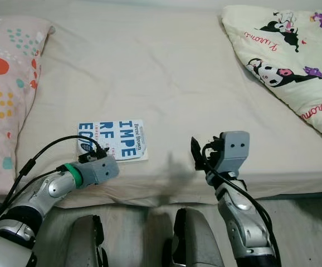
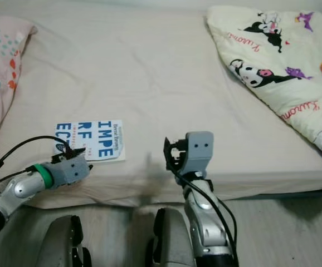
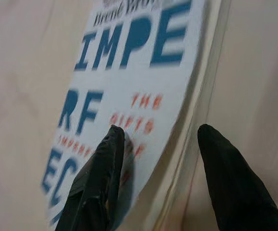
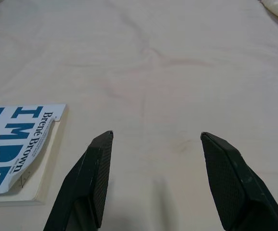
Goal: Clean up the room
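Observation:
A white book (image 1: 116, 139) with big blue letters lies flat on the cream bed sheet (image 1: 166, 83), close to the front edge. My left gripper (image 3: 158, 139) is open right at the book's near edge, one finger (image 3: 100, 168) over the cover and the other beside the page edges. From the head views its grey wrist (image 1: 97, 169) hides the book's front corner. My right gripper (image 4: 156, 144) is open, hovering over bare sheet to the right of the book (image 4: 14, 144), with nothing between its fingers.
A pink pillow (image 1: 5, 83) with coloured spots lies at the left of the bed. A cream cartoon-print blanket (image 1: 289, 61) is bunched at the right back. The mattress front edge (image 1: 166, 192) runs just before my knees, with grey floor (image 1: 306, 222) below.

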